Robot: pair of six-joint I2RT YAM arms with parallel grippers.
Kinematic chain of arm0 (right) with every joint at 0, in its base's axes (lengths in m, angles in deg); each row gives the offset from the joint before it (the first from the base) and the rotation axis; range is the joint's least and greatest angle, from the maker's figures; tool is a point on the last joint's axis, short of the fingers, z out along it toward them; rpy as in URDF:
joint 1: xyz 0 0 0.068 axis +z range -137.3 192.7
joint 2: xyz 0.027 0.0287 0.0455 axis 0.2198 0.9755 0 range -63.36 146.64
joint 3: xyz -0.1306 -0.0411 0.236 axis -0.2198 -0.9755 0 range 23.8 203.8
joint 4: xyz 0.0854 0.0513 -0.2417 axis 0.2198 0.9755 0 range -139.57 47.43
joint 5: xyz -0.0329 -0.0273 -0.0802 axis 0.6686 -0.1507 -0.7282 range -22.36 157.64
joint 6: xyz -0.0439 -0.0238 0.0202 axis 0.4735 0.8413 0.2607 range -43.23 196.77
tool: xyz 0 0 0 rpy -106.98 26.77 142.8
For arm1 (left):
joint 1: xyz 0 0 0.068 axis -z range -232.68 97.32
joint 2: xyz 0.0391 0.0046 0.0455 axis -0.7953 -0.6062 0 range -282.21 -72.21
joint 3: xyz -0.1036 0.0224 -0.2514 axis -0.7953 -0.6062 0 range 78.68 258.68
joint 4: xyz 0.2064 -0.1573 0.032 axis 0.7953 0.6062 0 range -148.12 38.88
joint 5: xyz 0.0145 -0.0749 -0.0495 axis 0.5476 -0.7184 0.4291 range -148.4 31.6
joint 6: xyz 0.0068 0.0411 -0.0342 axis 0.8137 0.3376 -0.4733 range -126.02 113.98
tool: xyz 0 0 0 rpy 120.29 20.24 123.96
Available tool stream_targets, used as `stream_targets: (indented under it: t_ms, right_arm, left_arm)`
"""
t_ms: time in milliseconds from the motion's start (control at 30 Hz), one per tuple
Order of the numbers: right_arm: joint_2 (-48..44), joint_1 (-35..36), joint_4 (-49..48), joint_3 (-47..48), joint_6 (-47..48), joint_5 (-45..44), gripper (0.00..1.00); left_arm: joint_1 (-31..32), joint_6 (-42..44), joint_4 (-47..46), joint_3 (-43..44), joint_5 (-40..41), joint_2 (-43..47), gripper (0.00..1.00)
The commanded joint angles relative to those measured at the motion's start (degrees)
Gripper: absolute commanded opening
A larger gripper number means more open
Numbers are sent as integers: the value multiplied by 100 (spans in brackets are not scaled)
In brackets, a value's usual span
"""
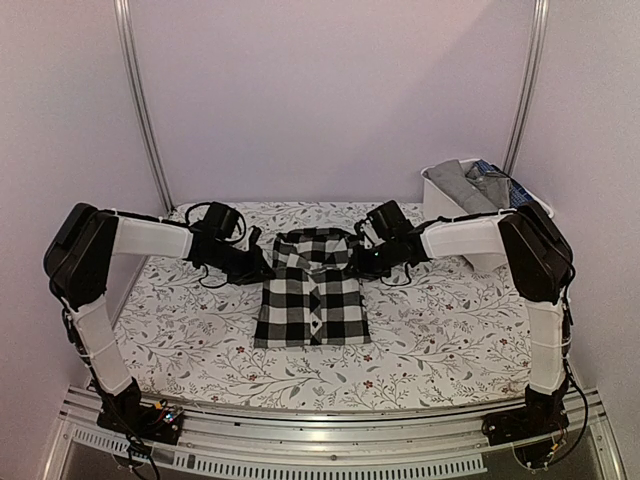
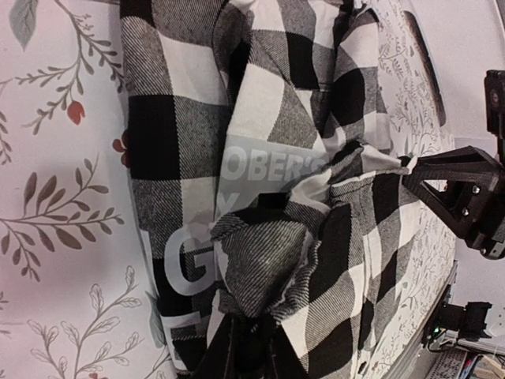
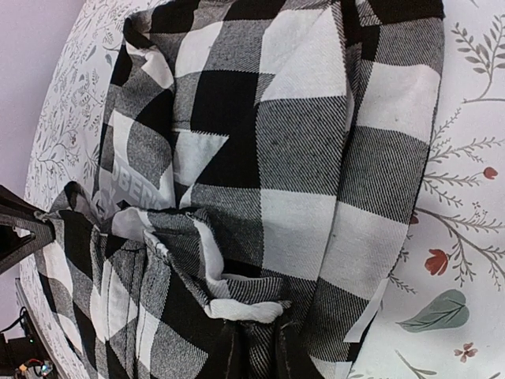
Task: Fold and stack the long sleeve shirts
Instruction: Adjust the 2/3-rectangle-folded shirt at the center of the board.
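The left gripper (image 2: 246, 351) is clamped on a bunched fold at the collar end of the checked shirt (image 1: 312, 300). The right gripper (image 3: 254, 347) pinches the same edge just opposite. The shirt's folded body lies between them on the floral table cover (image 1: 450, 330). Grey and blue shirts (image 1: 465, 185) sit in a white bin (image 1: 432, 192) behind the right gripper.

Shirt (image 1: 311, 298) was large black-and-white check, tablecloth (image 1: 450, 335) under it was white, grey leaf sprigs, small red flowers.

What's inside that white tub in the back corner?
Crumpled grey cloth and blue patterned cloth poke out of the tub; anything beneath them is hidden.
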Motion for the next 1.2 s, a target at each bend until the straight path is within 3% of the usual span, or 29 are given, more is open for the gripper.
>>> stream_targets:
  t_ms: [0, 167, 300, 433, 533, 633, 767, 900, 1067, 1167]
  right_arm:
    - [-231, -13, 84, 38, 52, -113, 9]
    - [-653, 148, 321, -77, 151, -800, 0]
    - [-833, 326, 819, 62, 209, -1646, 1]
    - [-707, 335, 918, 113, 203, -1774, 3]
    - [-457, 331, 879, 228, 252, -1679, 9]
    - [-62, 270, 1091, 545, 303, -1627, 20]
    - [2, 256, 1390, 772, 332, -1936, 48]
    - [-360, 256, 1687, 774, 376, -2309, 56]
    - [-895, 436, 1823, 665, 326, -2569, 57]
    - [-1035, 624, 1692, 578, 275, -2330, 50]
  left_arm:
    - [1, 208, -56, 138, -97, 95, 8]
    - [-5, 282, 41, 142, 135, 221, 4]
    - [1, 337, 94, 215, 227, 160, 4]
    - [-1, 374, 90, 378, 210, -60, 6]
    - [-6, 384, 97, 542, 265, -234, 14]
    - [-4, 407, 214, 758, 439, -461, 28]
    - [-3, 440, 634, 1048, 1042, -556, 44]
    - [-4, 490, 815, 1088, 1561, -117, 61]
    - [56, 470, 907, 814, 1895, 668, 62]
    - [226, 412, 935, 488, 1903, 1015, 52]
